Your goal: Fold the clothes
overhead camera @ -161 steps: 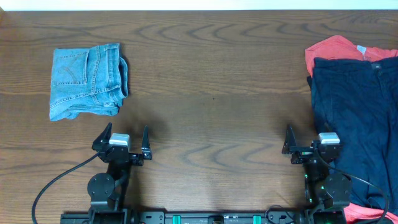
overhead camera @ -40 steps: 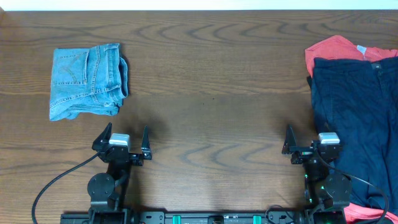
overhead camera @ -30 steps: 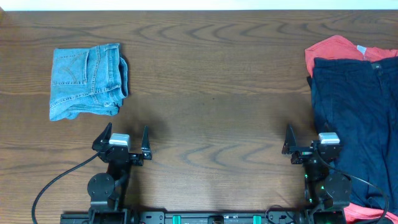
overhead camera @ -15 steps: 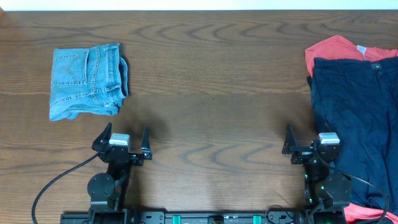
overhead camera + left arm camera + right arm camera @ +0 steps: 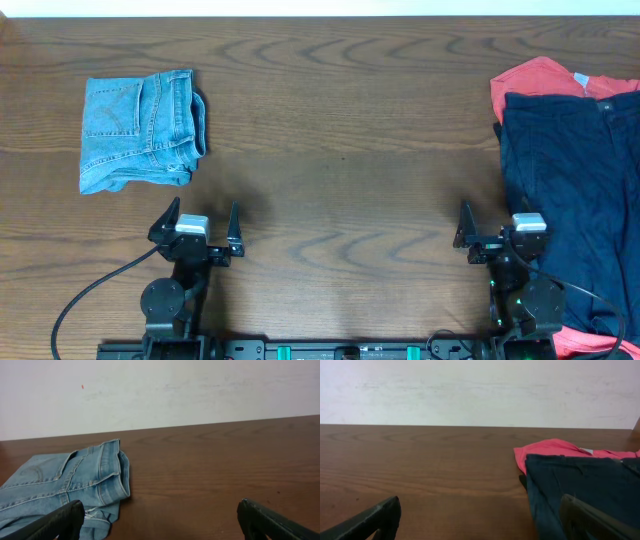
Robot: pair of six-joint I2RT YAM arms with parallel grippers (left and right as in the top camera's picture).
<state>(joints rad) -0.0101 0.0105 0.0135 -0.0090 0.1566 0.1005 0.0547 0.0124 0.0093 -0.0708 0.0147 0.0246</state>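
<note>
Dark navy-blue cloth shorts (image 5: 570, 190) lie spread flat at the right edge of the brown wooden table (image 5: 340, 120), overlapping a coral-red garment (image 5: 535, 78). Folded light-blue denim piece (image 5: 140, 130) sits far left. Left gripper (image 5: 202, 212) has jaws spread wide and holds nothing, near the denim. Right gripper (image 5: 500, 228) is likewise wide and empty, just beside the shorts.

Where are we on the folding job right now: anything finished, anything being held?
Done: the light-blue denim garment lies folded at the far left. In hand: nothing; the left gripper and right gripper are both open and empty near the table's front edge. Left: the navy shorts lie unfolded at the right, on top of the coral-red garment.
</note>
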